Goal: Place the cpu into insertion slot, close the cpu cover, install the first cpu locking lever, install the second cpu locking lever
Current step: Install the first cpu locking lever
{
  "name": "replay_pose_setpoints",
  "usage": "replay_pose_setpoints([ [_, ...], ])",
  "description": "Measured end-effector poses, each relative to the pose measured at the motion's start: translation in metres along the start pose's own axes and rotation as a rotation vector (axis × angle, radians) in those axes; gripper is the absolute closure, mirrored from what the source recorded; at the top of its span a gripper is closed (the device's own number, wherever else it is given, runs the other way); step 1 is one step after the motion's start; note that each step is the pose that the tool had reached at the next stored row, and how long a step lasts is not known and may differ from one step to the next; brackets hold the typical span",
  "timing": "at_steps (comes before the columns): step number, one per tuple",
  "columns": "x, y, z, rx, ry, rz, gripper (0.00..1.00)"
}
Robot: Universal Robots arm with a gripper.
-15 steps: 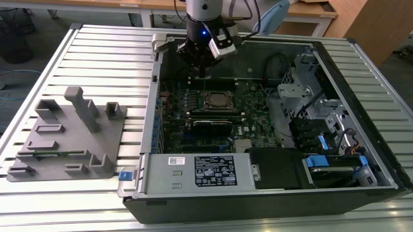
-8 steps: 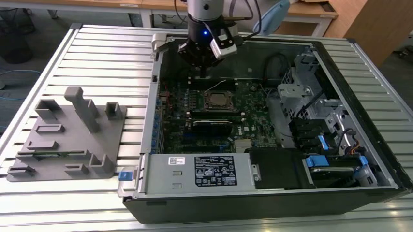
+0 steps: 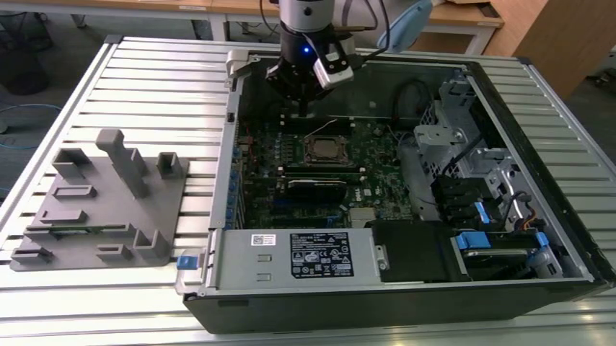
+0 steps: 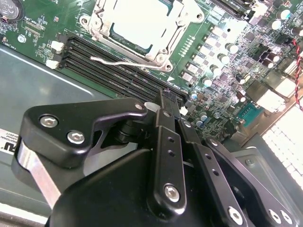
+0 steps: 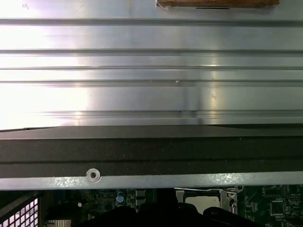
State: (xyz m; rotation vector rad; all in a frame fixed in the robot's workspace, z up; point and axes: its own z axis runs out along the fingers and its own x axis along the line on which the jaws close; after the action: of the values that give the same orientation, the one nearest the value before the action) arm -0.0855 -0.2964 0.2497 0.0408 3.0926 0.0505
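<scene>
- On the exterior view's left, a grey fixture tray lies on the slatted tabletop, just beside the open computer case.
- The gripper hangs inside the case, near the far side of the insertion slot. In the second wrist view its jaws are together and hold nothing.
- The cpu sits in the slot, and the cpu cover appears to be laid down around its edges.
- A thin wire locking lever stands raised at an angle from the slot's corner; it is not latched.
- The lever looks light and springy, best caught near its bent end. The cpu is likely stiff but fragile.
- Drive bays fill the case on the exterior view's right.
</scene>
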Motion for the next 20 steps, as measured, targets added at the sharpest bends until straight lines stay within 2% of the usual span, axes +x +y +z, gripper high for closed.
replay_pose_setpoints([
  [8,-0.0017,-0.0003,0.0019,0.0001,0.0001,0.0,0.9],
  [17,-0.0093,-0.0006,0.0035,0.0,0.0,0.0,0.9],
  [20,-0.0097,-0.0006,0.0035,0.0,0.0,0.0,0.9],
])
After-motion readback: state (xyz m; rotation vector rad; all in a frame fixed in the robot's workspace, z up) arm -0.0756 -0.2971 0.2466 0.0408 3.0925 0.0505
